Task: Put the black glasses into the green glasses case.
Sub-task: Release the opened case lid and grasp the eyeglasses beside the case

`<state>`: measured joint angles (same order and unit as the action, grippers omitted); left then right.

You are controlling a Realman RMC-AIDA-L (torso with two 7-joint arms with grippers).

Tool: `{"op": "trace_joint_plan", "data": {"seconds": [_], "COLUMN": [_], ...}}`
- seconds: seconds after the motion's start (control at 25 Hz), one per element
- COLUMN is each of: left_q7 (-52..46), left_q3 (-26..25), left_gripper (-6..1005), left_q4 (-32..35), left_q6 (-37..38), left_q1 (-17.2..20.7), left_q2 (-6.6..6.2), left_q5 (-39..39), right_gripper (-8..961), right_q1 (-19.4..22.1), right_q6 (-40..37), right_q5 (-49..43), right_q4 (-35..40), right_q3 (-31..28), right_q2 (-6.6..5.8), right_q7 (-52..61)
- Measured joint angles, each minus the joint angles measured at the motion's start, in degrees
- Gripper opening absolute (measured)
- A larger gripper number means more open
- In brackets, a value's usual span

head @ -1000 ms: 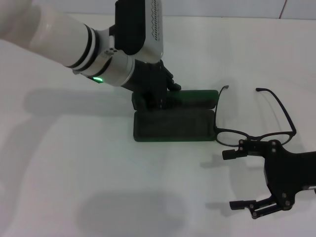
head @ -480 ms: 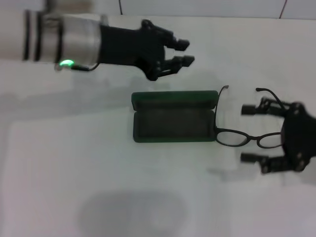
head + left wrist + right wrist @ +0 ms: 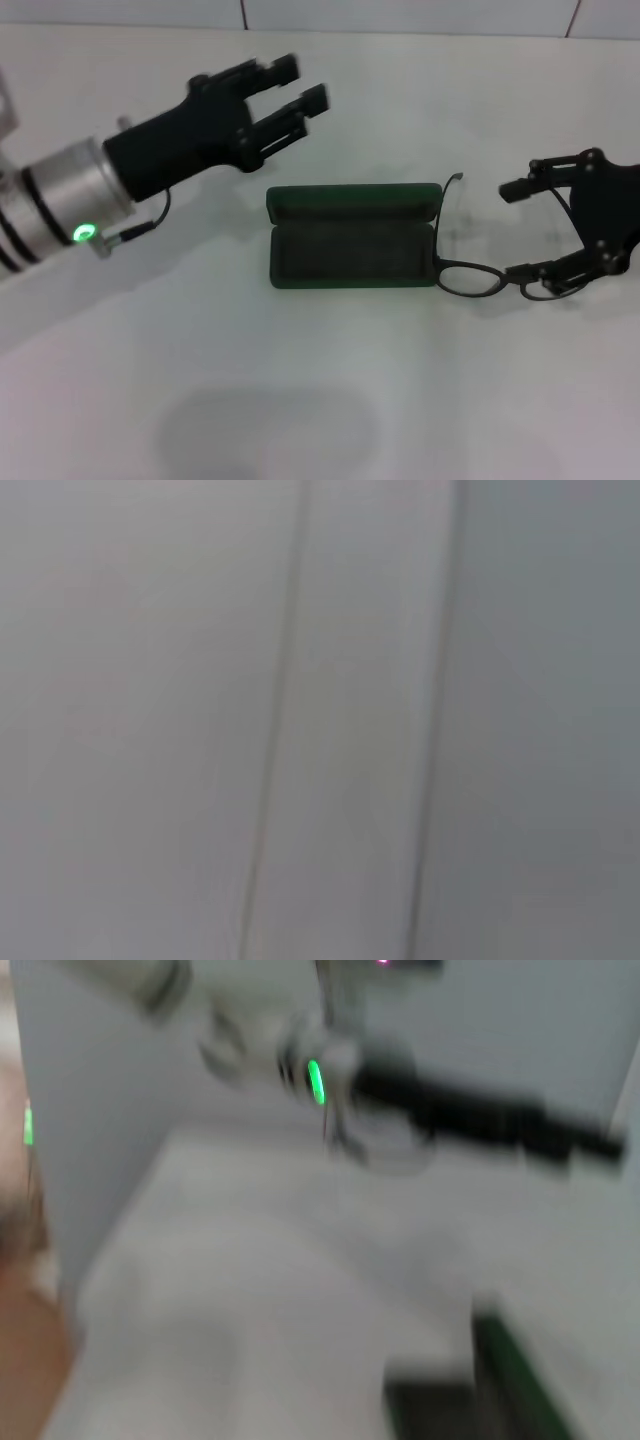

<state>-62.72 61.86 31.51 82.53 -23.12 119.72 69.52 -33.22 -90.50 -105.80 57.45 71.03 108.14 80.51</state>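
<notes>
One green glasses case (image 3: 352, 247) lies open on the white table (image 3: 300, 400), one pair of black glasses (image 3: 500, 262) touching its right end; right gripper (image 3: 530, 230) hovers above them, fingers apart, left gripper (image 3: 300, 85) raised beyond, fingers apart.

A dark green, rectangular hard clamshell glasses case (image 3: 352, 245) with rounded corners lies open, its dark-lined tray facing up and its lid standing along the far edge. Just beside its right end rest thin black-framed eyeglasses (image 3: 470, 277) with clear rounded lenses, unfolded, one lens rim touching the case's near right corner and one slim temple arm running back along the case's end.
</notes>
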Motion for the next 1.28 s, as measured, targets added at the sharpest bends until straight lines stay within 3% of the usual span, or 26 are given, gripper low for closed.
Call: {"op": "trace_joint_plan", "data": {"seconds": [0.12,0.24,0.32,0.4,1.0,1.28], "left_q7": [2.70,3.11,3.15,3.19,5.99,6.17], "left_q3": [-0.04,-0.17,-0.27,-0.31,-1.75,-1.74], "left_gripper": [512,524,532,532,532,531], "left_q4": [-3.87,-5.89,-6.33,-6.39,-10.04,-10.10], "left_q6": [0.54,0.64,0.62,0.50,0.70,0.66], "left_q1": [0.55,0.63,0.65,0.64,1.17,1.46], "left_q2": [0.05,0.02,0.01,0.03,-0.02,-0.05], "left_q5": [-2.27,-2.62,-2.77,-2.82,-4.22,-4.04], "right_gripper": [732,729,727,725,710,516], "right_q1": [-5.81,-10.60,-12.22,-12.78,-14.24,-14.12], "right_q6": [-2.29,-5.87,-7.37,-7.49,1.55,6.08], "right_q5": [-14.70,-26.27,-32.14,-35.94,-37.68,-37.81], "right_q4": [4.29,5.48,6.20,7.14,6.61,6.06], "right_q3": [0.22,0.25,0.26,1.31,18.99,23.29], "right_q2": [1.39,4.13,6.13,7.39,7.80,7.92], "right_q7": [9.92,14.28,15.03,15.65,23.74,25.98]}}
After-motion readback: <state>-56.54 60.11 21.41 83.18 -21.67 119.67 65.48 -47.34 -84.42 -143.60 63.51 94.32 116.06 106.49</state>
